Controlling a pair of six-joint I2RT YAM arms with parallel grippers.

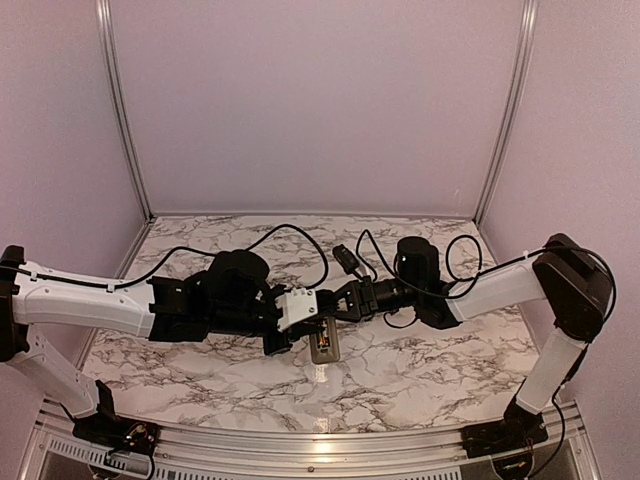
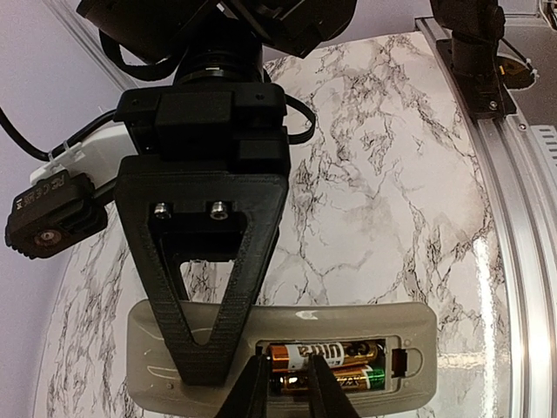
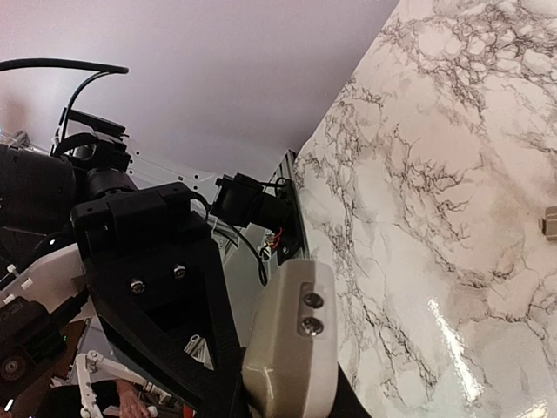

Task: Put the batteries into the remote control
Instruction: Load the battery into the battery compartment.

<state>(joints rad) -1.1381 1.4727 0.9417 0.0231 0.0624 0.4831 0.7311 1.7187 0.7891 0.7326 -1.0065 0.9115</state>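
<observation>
The remote control hangs well above the marble table with its greyish-tan back up and its battery bay open. My right gripper is shut on one end of it. One of the right gripper's black fingers crosses the back, and the remote's lens end sticks out past the jaws. Two batteries lie side by side in the bay, a gold one and a gold-and-green one. My left gripper comes down on their left ends with a narrow gap between its tips. Whether it pinches a battery does not show.
A small beige flat piece lies on the marble to the left. Black cables loop behind both wrists. An aluminium rail edges the near side of the table, and lilac walls close in the back and sides.
</observation>
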